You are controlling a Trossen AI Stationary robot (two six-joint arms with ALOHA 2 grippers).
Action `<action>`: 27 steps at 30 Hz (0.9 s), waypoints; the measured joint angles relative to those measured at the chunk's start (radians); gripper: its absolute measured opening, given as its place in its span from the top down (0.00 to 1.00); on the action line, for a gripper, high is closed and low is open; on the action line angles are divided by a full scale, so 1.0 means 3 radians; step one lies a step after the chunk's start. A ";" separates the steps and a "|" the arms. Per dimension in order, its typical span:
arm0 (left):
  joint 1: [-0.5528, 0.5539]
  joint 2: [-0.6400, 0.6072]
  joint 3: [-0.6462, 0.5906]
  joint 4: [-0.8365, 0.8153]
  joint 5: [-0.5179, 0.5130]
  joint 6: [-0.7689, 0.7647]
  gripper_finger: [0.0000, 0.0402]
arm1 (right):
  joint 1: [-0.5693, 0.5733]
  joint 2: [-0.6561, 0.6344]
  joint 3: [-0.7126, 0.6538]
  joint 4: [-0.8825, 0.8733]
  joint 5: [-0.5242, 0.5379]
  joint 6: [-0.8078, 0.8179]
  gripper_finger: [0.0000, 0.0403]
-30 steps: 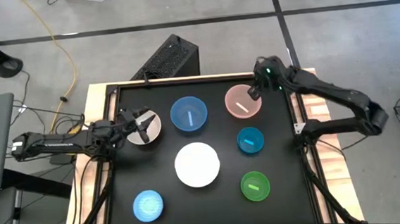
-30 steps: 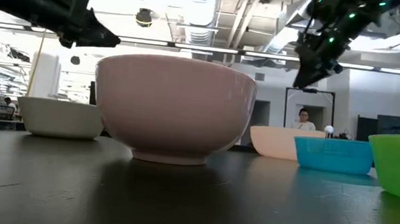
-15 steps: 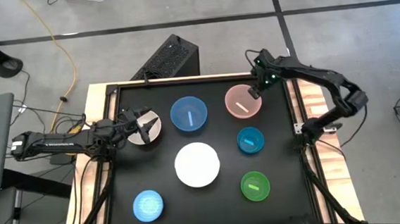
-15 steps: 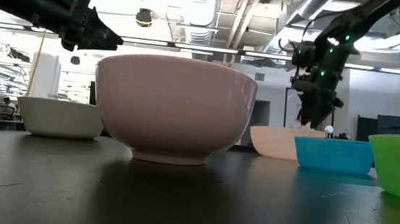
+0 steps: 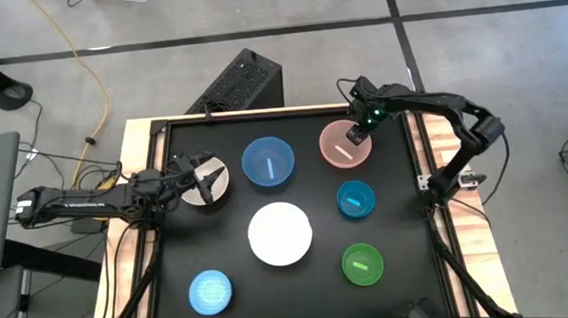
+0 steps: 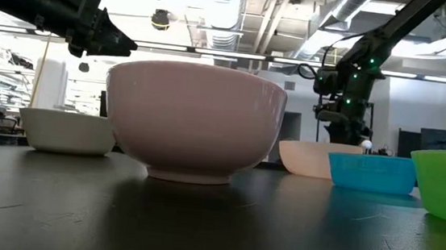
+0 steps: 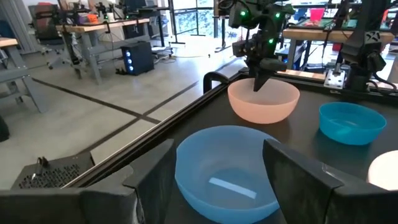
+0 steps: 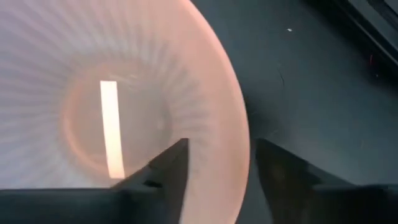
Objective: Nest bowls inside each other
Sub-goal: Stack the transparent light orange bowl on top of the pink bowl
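Note:
My right gripper (image 8: 217, 149) points down at the pink bowl (image 5: 343, 145), open. One finger stands inside and one outside the bowl's far right rim (image 8: 239, 155), and I see no touch. The left wrist view shows it from afar, my right gripper (image 7: 258, 81) over that rim. My left gripper (image 5: 201, 178) hovers level and open above the cream-white bowl (image 5: 216, 187), with the blue bowl (image 7: 224, 177) ahead of it. The large white bowl (image 5: 280, 233) sits mid-table. The teal bowl (image 5: 355, 199), green bowl (image 5: 362, 264) and light blue bowl (image 5: 210, 291) stand apart, each on its base.
The bowls stand on a black mat inside a raised frame (image 5: 420, 169) on the table. In the low view the large white bowl (image 6: 195, 122) fills the foreground. Bare mat lies along the near edge between the light blue and green bowls.
My right gripper has come down toward the pink bowl's far right rim and tipped from slanting to pointing nearly straight down, while the arm's elbow has folded in. No bowl has moved.

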 joint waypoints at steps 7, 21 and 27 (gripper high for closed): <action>0.0000 0.0000 0.0000 -0.0002 0.0000 -0.0001 0.42 | -0.0001 -0.0078 0.0002 -0.0037 -0.0003 0.0129 0.96; 0.0000 -0.0001 0.0000 -0.0043 0.0009 -0.0032 0.42 | 0.1042 -0.0795 0.0513 -0.0477 0.0013 0.0860 0.99; 0.0000 -0.0001 0.0000 -0.0075 0.0008 -0.0075 0.42 | 0.2146 -0.0668 0.0811 -0.0266 0.0203 0.1329 0.99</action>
